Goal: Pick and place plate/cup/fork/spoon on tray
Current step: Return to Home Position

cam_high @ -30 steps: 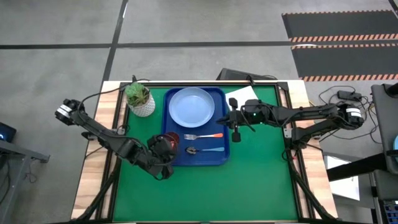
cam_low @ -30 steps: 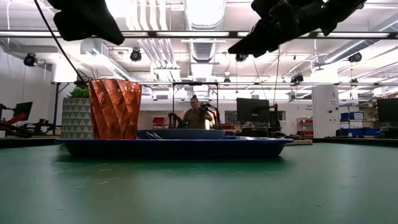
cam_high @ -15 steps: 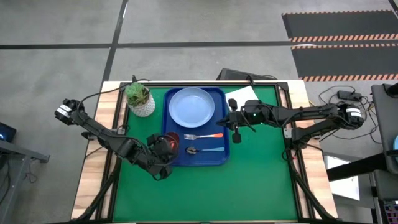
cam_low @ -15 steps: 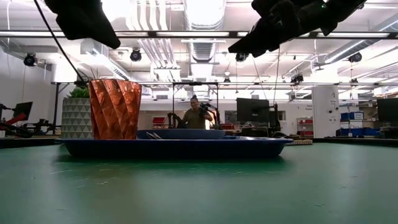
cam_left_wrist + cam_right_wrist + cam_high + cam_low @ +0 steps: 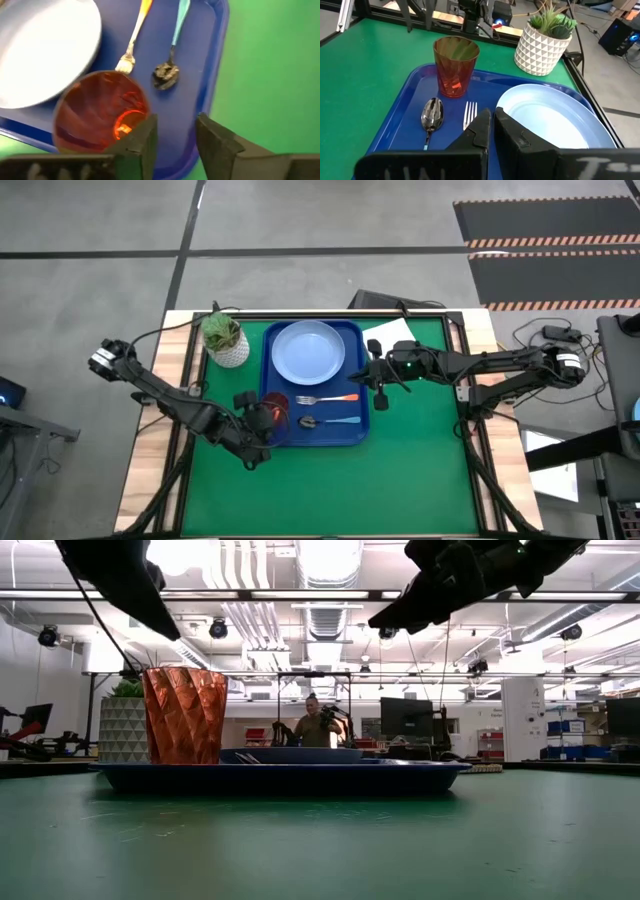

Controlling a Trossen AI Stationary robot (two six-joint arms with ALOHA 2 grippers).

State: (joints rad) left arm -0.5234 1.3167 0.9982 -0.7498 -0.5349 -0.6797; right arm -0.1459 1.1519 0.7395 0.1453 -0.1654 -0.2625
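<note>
Blue tray (image 5: pixel 352 430) holds the plate (image 5: pixel 308 350) at its far end, the cup (image 5: pixel 277 404) at its near-left corner, fork (image 5: pixel 328 398) and spoon (image 5: pixel 330 421) alongside. Left gripper (image 5: pixel 252 413) hovers narrowly parted beside the cup; right gripper (image 5: pixel 379 396), closed and empty, hangs off the tray's right edge.

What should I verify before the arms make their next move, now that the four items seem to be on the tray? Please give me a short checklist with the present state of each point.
1. Cup upright inside the tray: ok, it stands in the corner beside the fork tines.
2. Plate on the tray: ok, it lies flat at the far end.
3. Fork and spoon on the tray: ok, side by side, apart from each other.
4. Left end effector free of the cup: ok, fingers open, nothing between them.
5. Right end effector empty: ok, shut, holding nothing, above the tray.
6. Clearance between the left end effector and the tray rim: cannot tell.
</note>
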